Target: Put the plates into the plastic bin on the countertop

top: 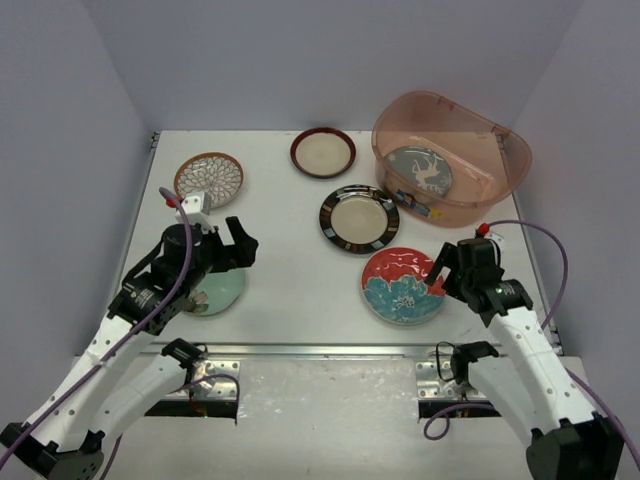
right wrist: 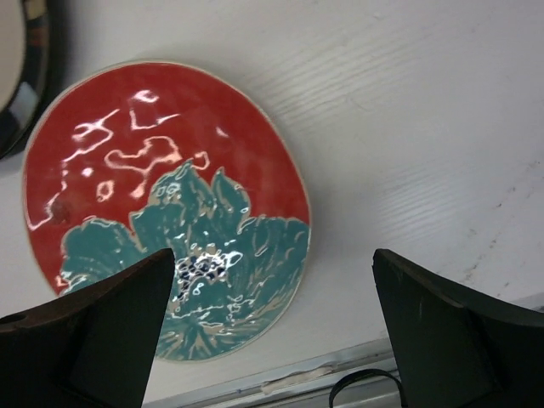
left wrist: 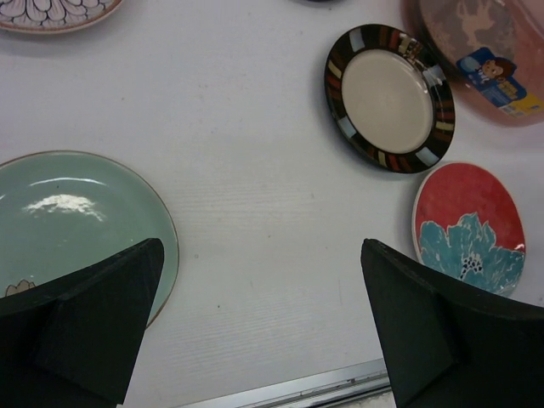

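Note:
The plastic bin stands at the back right of the countertop with the grey deer plate inside. On the countertop lie the brown-white floral plate, dark-red rimmed plate, black-striped plate, red-blue flower plate and mint green plate. The blue-white floral plate is not visible. My left gripper is open and empty, just right of the mint plate. My right gripper is open and empty over the right edge of the red-blue plate.
The table's metal front edge runs close below both grippers. White walls enclose the left, back and right sides. In the left wrist view the black-striped plate lies next to the bin's labelled wall.

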Tool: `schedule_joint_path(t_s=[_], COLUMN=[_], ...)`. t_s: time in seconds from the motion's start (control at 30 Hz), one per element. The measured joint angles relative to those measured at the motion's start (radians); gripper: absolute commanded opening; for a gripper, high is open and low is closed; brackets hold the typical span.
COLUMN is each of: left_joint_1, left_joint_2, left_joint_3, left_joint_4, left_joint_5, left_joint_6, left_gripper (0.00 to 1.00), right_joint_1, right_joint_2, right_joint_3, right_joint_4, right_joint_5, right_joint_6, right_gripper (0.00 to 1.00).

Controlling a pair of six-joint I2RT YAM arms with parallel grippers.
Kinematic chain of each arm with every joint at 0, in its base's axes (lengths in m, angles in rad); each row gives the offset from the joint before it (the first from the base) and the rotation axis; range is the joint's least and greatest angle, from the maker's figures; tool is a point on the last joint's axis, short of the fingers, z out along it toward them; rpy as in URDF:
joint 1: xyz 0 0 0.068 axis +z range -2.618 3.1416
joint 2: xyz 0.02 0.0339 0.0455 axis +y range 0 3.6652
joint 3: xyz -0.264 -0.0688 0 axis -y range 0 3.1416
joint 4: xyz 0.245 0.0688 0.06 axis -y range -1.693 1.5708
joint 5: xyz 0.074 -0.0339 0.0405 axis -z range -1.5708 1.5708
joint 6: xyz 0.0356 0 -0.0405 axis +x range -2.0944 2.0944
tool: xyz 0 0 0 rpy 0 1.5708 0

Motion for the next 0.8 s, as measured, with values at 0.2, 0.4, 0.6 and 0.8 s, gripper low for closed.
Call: schedule_joint_path(t_s=[0.2,0.4,0.6,0.8], left_joint_1=[-0.043,-0.080,-0.088,-0.089], left_joint_2=[-0.083,-0.132,-0.176,-0.247], left_joint_3=[-0.007,-0.008,-0.012,-0.012], left_joint_4=[0.012,0.019,0.017,0.018], left_joint_5=[0.001,-0.002,-0.019,-0.048], left_joint_6=[0.000,-0.001,-0.005,-0.019], left_gripper=[1.00,1.00,1.00,1.00], right_joint_1=[-0.228,-0.286,-0.279,-0.152], right_joint_2=[0.132,0.305,0.447,0.520], right_joint_3=[-0.085,-0.150,-0.153,-0.190], right_joint_4=[0.144,0.278,0.478,0.634], right_joint_5=[-0.188,-0.365,-0.576,-0.683], right_joint_6=[-0.065,-0.109,-0.155,-0.141], right_gripper=[0.98,0.83,0.51,0.42])
